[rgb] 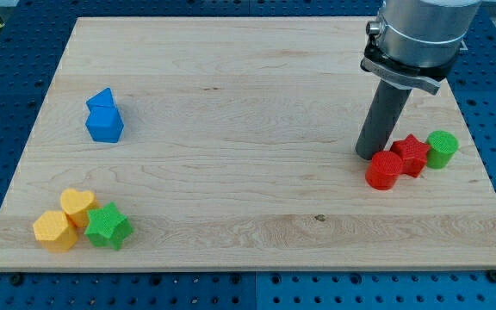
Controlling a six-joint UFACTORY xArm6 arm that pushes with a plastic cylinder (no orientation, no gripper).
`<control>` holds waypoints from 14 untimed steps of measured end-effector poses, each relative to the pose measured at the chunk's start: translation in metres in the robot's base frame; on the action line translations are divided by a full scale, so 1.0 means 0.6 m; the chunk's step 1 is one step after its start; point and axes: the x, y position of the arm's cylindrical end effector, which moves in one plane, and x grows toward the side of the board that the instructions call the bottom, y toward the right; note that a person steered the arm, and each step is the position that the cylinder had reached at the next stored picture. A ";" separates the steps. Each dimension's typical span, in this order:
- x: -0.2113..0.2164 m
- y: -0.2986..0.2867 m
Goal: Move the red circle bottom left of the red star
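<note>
So the red star [412, 153] is my landmark here, sitting near the view's right edge of the wooden board [231, 103]. The red circle [384, 170] is touching it on the lower-left side, which looks to me like pretty much where the task wants it, so I'd call this close to done. My tip [368, 156] is down on the board just left of the star and right above the circle, looks like it's touching or nearly touching the circle's top-left edge, which makes sense if it's nudging it down along the star. No jaws on this rig, it's just a rod, so nothing to open or close. A green cylinder [443, 148] hugs the star's right side. Way off left of the star: a blue block [103, 117], plus a yellow heart [77, 207], yellow hexagon [54, 230] and green star [108, 226] bunched together.
</note>
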 end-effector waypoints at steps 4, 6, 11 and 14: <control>0.017 -0.072; 0.011 -0.067; 0.128 -0.088; 0.179 0.104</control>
